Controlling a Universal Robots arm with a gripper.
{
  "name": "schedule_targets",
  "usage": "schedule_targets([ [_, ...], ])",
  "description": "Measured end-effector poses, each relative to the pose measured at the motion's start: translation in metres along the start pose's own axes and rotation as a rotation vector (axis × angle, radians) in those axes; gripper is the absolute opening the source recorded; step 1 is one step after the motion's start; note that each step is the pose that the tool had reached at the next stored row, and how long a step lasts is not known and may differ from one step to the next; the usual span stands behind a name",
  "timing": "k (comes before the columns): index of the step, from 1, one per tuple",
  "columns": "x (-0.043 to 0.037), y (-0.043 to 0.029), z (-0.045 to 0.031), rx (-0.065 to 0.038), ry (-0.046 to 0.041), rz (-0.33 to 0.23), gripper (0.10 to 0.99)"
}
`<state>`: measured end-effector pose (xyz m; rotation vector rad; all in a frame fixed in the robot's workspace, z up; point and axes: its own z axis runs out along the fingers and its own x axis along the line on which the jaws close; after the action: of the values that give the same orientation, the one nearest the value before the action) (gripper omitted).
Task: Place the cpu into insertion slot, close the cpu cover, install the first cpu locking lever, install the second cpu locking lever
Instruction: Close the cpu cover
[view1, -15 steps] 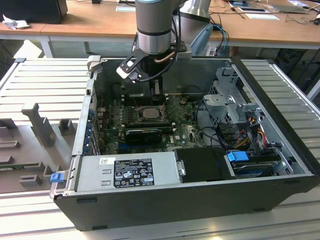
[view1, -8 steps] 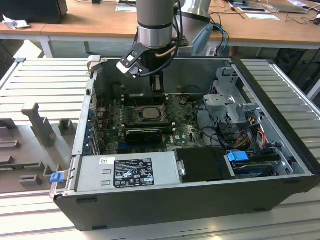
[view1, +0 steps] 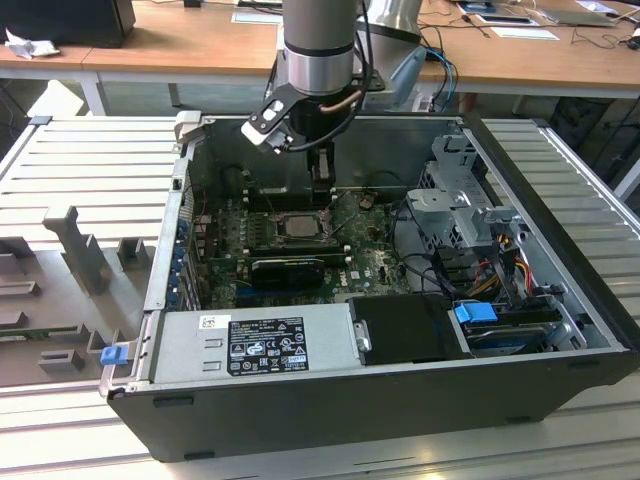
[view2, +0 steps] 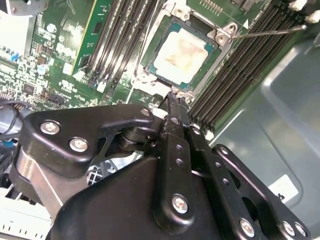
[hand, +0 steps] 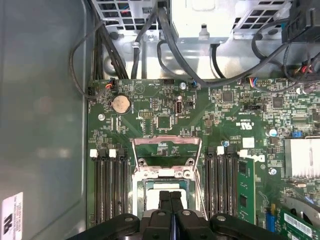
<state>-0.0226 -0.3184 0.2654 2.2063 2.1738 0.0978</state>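
Plainly, the gripper (view1: 320, 185) hangs inside the open computer case (view1: 300, 425), just over the far side of the green motherboard (view1: 365, 262). In both wrist views its two matte black fingers (hand: 164, 200) lie pressed flat together with nothing between them, and their tips sit just at the edge of the insertion slot (view2: 150, 48). The cpu (view2: 182, 52) is seated in that slot, a small flat square with a pale silvery top, smudged with a dull yellowish film. The cpu cover (hand: 166, 140) is a thin silvery metal frame with a large square window. It stands swung open from its hinge, so the green board shows through the window. A thin wire lever (view2: 270, 33) juts out across the long black memory slots (view2: 235, 70) that flank the socket. A round, shiny coin battery (hand: 120, 104) sits on the board beyond the cover. At the near side of the case a grey metal power supply (view1: 255, 345) carries a white-and-black printed label (view1: 267, 347), too small to read. A bright blue plastic clip (view1: 475, 312) lies towards the exterior view's right.
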Motion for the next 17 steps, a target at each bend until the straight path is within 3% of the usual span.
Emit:
schedule_targets([
  [4, 0.0001, 0.0034, -0.0045, 0.0, 0.0004, 0.0, 0.106],
  [11, 0.0005, 0.0178, -0.0084, 0.0, 0.0011, 0.0, 0.106],
  [12, 0.0005, 0.0207, -0.0081, 0.0, 0.0016, 0.0, 0.106],
  [14, 0.0007, 0.0348, -0.0072, 0.001, 0.0029, 0.0, 0.106],
  [17, 0.0009, 0.047, -0.0055, 0.001, 0.0035, -0.005, 0.106],
])
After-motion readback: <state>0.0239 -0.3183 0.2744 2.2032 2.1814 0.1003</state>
